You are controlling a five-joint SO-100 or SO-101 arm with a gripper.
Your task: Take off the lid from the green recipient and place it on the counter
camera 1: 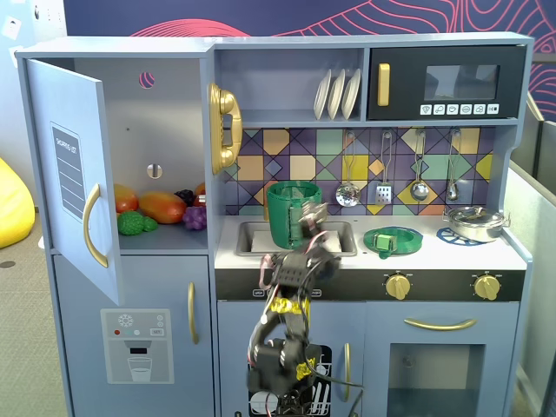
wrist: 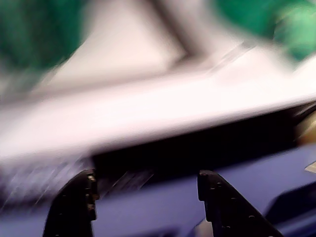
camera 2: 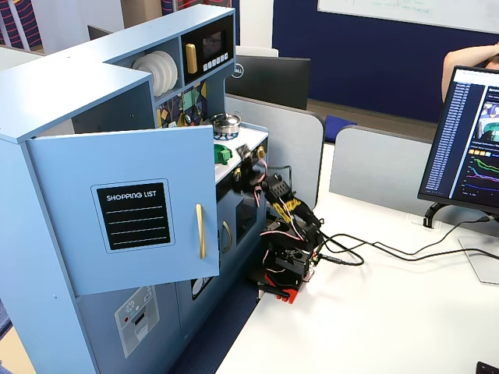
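On the counter [camera 1: 347,252] at three o'clock of the green recipient [camera 1: 290,213] the lid [camera 1: 393,241] lies flat, so with my gripper [wrist: 145,195] spread empty I judge only pulling clear remains.

Look at a fixed view of the toy kitchen: your silver pot [camera 1: 474,223] sits at about 3 o'clock, on the blue burner print [camera 1: 453,234]. Three white plates [camera 1: 337,94] stand on edge at 12 o'clock, with the black microwave [camera 1: 447,82] just toward 1 o'clock. A gold phone [camera 1: 225,128] hangs at 11 o'clock. Behind the open door [camera 1: 74,178], toy fruit [camera 1: 161,208] lies on a shelf at 9 o'clock. Ladles [camera 1: 419,189] hang along the tiled wall.

In another fixed view, a monitor [camera 2: 468,148] stands at 3 o'clock on the white tabletop [camera 2: 390,312].
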